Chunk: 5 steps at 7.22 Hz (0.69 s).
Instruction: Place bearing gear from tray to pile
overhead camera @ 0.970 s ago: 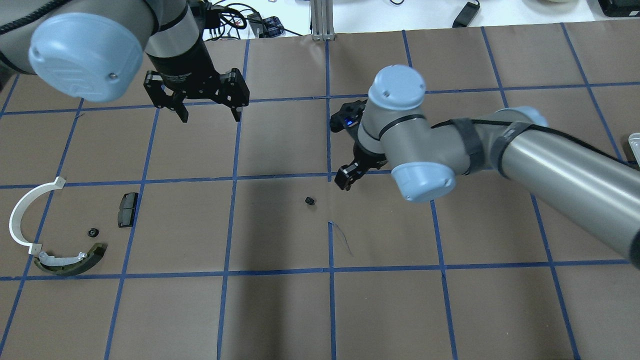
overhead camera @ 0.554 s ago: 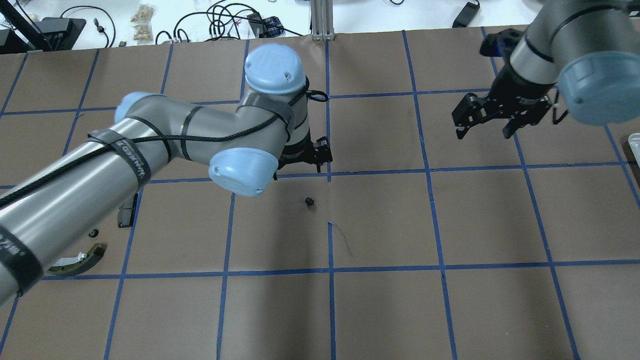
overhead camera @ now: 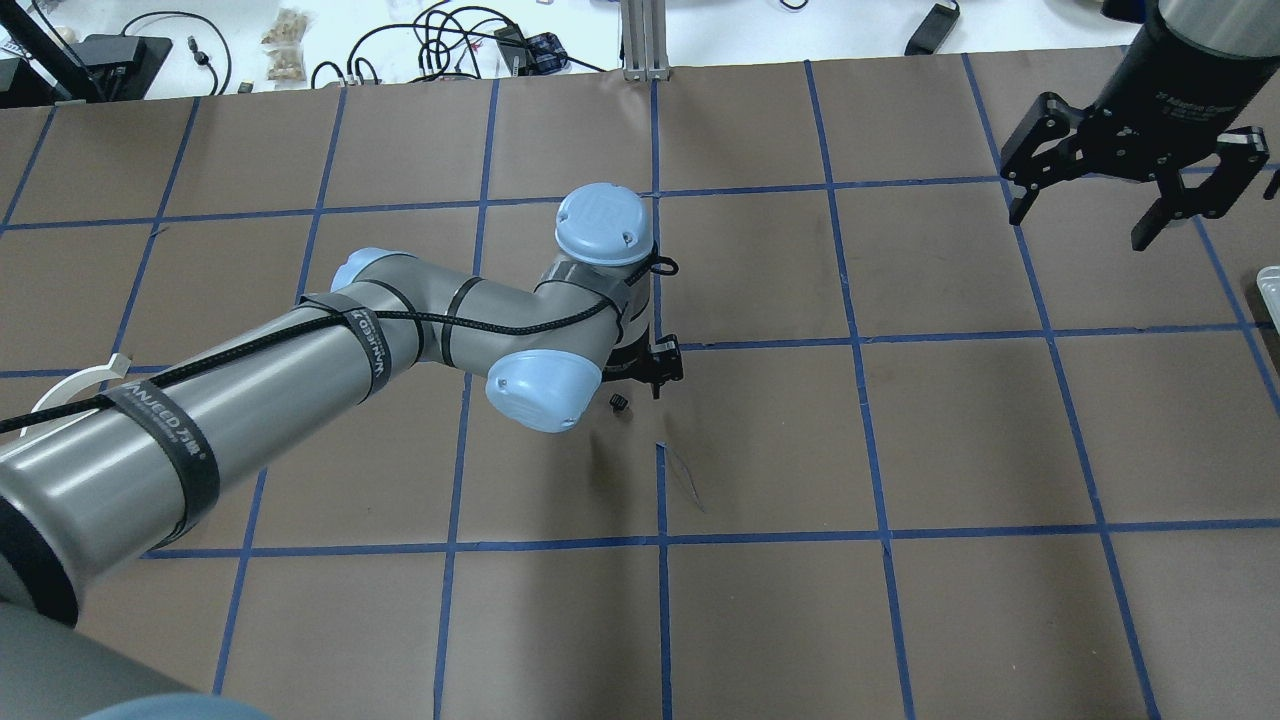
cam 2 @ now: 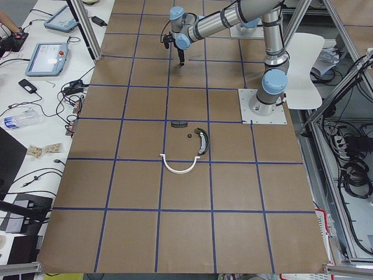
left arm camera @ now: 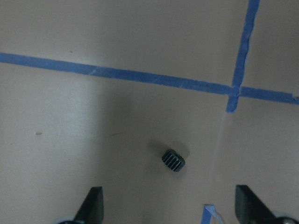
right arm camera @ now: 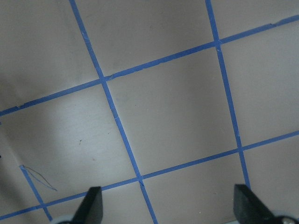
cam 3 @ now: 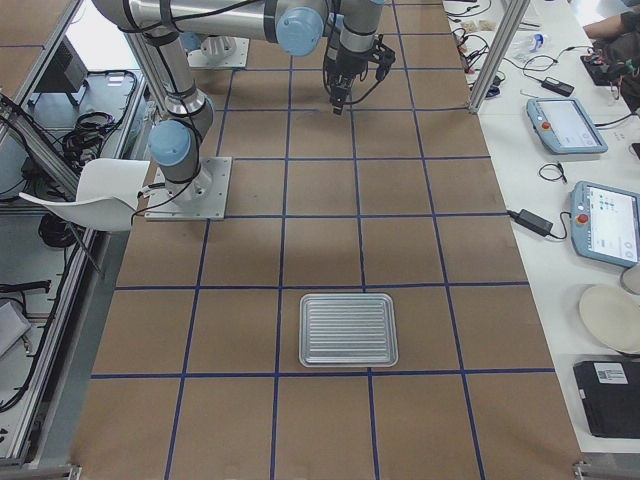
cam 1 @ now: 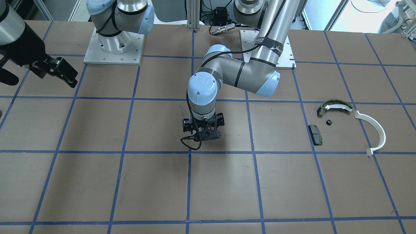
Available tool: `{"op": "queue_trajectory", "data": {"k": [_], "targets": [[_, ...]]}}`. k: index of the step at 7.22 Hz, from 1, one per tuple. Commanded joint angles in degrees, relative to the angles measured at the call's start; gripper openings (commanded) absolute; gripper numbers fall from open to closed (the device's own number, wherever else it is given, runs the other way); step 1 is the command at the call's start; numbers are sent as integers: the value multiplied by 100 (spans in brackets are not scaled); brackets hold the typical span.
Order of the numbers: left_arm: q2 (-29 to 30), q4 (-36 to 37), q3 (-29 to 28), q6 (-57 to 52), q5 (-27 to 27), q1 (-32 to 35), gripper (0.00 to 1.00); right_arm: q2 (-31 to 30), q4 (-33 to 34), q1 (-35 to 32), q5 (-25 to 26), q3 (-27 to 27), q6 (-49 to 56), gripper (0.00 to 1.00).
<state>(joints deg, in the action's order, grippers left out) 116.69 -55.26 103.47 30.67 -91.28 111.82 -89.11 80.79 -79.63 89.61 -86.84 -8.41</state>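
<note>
The bearing gear (overhead camera: 619, 402), a small black ridged cylinder, lies on the brown table paper near the centre. In the left wrist view the gear (left arm camera: 173, 160) sits between and just ahead of my left gripper (left arm camera: 170, 210), which is open. The left gripper (overhead camera: 645, 368) points down close above the gear and hides it in the front view (cam 1: 203, 134). The pile lies apart at the robot's left: white half-ring (cam 1: 377, 130), olive-and-white shoe (cam 1: 334, 105), black pad (cam 1: 315, 134). My right gripper (overhead camera: 1080, 215) is open and empty, raised at the far right.
A small black round part (cam 1: 329, 122) lies between the shoe and the pad. The ribbed metal tray (cam 3: 348, 329) stands at the table's right end; only its edge (overhead camera: 1270, 285) shows overhead. The left arm covers most of the pile in the overhead view.
My left arm has swung from the back left out over the gear and come closer to it. My right arm has withdrawn from the centre to the far right. The gear has not moved.
</note>
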Motion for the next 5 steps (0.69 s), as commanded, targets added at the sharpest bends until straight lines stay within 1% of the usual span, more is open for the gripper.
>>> {"op": "queue_trajectory", "data": {"k": [1,2,3,5], "targets": [[91,218,6,-51,-4,68,58,-71,-37,-456,5,27,-370,100],[64,148,7,-61,-4,85,6,-63,-37,-605,48,9,-780,100],[12,130,15,-61,-4,86,0,-80,-28,-763,66,-61,-828,100],[29,121,24,-78,-12,94,0,-72,15,-791,57,-263,-811,100]]}}
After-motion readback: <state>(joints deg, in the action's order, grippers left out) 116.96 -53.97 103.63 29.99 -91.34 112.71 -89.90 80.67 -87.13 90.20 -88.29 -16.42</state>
